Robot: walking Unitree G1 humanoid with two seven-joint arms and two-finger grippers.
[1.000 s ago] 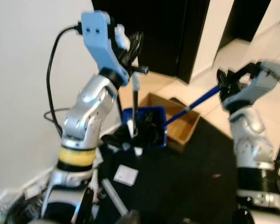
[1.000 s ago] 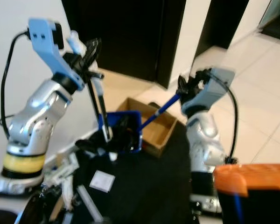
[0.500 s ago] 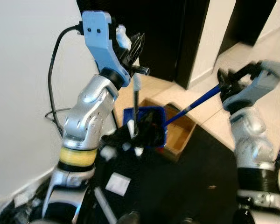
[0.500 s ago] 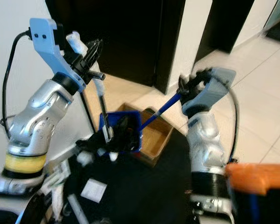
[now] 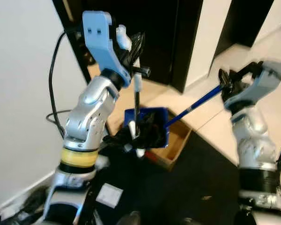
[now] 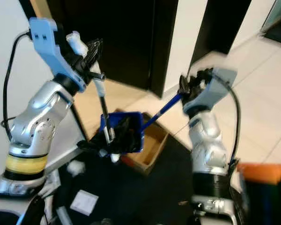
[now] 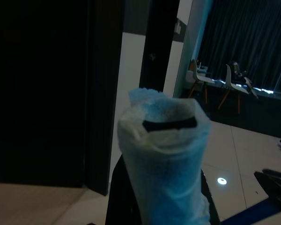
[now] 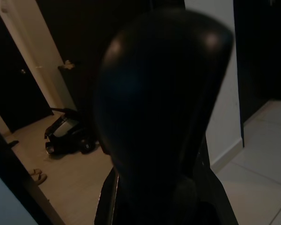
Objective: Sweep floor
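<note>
Two pincers pinching: left pincer (image 5: 136,44) tape-tipped broom handle (image 5: 136,101), right pincer (image 5: 226,79) blue dustpan handle (image 5: 193,106).

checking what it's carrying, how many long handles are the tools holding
2. The left tool grips an upright black handle that runs down to the blue dustpan. The right tool holds the slanted blue handle of that dustpan.

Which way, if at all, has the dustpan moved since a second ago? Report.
Yes: forward. The dustpan now overlaps more of the cardboard box than before.
</note>
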